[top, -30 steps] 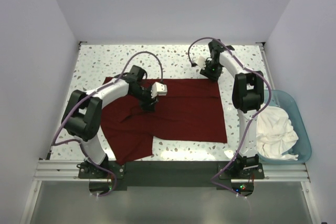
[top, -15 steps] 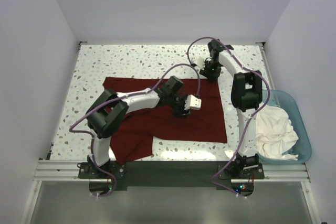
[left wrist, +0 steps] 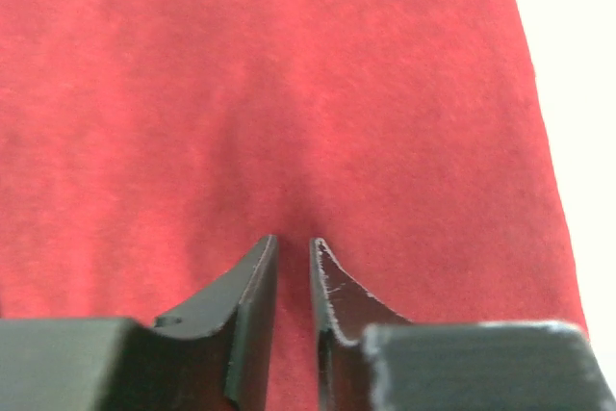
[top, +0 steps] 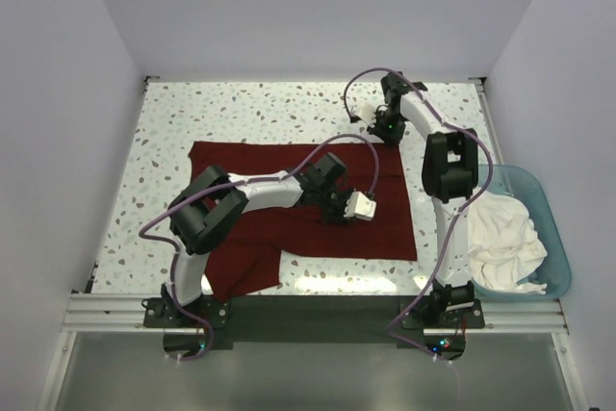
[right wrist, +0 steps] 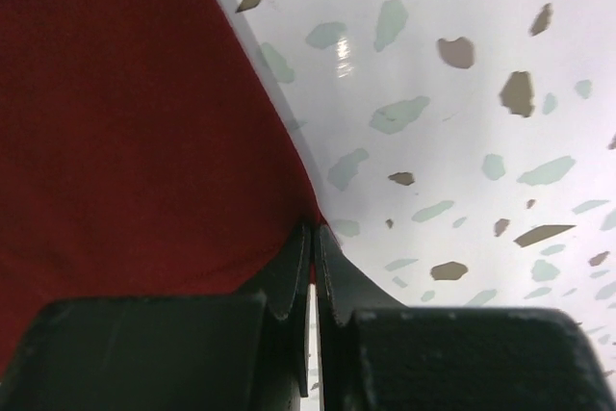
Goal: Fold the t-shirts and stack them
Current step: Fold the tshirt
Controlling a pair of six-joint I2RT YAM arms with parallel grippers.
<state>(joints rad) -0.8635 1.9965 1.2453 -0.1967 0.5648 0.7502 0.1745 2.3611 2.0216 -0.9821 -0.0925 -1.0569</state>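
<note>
My left tool, nearly closed and empty, has swept rightward across the maroon shirt, smoothing it for folding; right tool has just pinched shut at its far corner.

Left claw nearly closed; right claw pinched tight.
</note>
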